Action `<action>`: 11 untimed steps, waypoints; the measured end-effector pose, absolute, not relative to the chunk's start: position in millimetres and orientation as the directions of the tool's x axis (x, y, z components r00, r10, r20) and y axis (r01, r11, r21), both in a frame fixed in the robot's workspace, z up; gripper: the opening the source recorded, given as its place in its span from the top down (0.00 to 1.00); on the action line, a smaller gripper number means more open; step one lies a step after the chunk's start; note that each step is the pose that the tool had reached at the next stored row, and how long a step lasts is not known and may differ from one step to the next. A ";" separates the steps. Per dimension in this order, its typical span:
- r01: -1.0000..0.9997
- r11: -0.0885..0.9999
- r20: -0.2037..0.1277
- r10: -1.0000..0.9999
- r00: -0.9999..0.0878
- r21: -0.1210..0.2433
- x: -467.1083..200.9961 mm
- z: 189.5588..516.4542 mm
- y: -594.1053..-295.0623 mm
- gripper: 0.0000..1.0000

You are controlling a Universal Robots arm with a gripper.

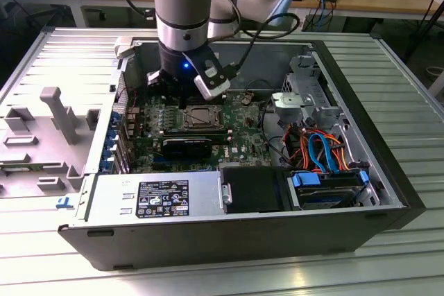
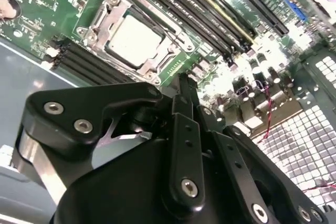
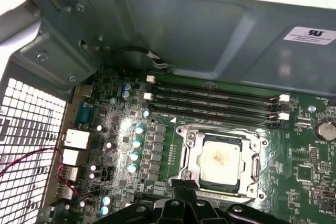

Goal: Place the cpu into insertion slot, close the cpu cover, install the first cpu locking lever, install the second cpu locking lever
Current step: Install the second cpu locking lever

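**Item 1, the cpu** (image 3: pixel 219 160): small square chip with a pale metal face, already seated flat in its socket. It carries a faint tan smear at its centre in the first wrist view. Placement step judged done.

**Item 2, the insertion slot** (image 1: pixel 201 117): square socket set in the green circuit board (image 3: pixel 304 171), roughly mid-case in the exterior view. It is occupied by the chip.

**Item 3, the cpu cover** (image 2: pixel 107 1): silvery frame plate, lying down around the chip with its cut-out showing the chip face. Cover step judged done.

**Item 4, locking levers:** thin metal runs along the socket edges in both wrist views. Whether either lever is latched under its hook cannot be told, so these two steps are treated as open or unconfirmed.

**Item 5, the gripper** (image 2: pixel 181 100): black, on the arm above the board, at about 11 o'clock from the socket in the exterior view and near it. It holds nothing visible. The jaws appear drawn together, their tips just beside the socket's edge in the second wrist view.

**Item 6, surroundings:** long black memory sticks (image 3: pixel 215 103) lie just beside the socket. The open computer case (image 1: pixel 388 171) rests on a ribbed metal desk (image 1: pixel 409 81). A power supply box (image 1: pixel 156 199) sits at 6 o'clock from the socket, and coloured cables (image 1: pixel 322 150) at 3 o'clock.
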State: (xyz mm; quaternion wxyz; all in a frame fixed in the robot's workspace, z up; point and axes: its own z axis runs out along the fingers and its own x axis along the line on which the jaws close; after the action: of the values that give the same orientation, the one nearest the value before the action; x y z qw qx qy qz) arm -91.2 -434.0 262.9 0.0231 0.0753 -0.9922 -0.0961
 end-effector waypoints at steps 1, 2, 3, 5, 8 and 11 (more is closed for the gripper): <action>-0.143 0.970 0.040 -0.154 -0.987 0.196 -87.3 262.4 -434.5 0.89; -0.142 0.970 0.048 -0.154 -0.987 0.197 -82.5 261.3 -435.4 0.89; -0.141 0.970 0.052 -0.154 -0.987 0.197 -80.0 260.2 -436.2 0.89; -0.140 0.970 0.058 -0.154 -0.986 0.198 -75.6 257.1 -438.6 0.89; -0.139 0.970 0.060 -0.154 -0.986 0.198 -72.7 253.2 -446.7 0.89; -0.139 0.970 0.060 -0.154 -0.986 0.198 -72.0 251.0 -452.8 0.89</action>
State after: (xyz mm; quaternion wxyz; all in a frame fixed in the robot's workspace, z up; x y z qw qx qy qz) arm -72.0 -452.8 251.0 0.0373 0.0739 -0.9918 -0.0972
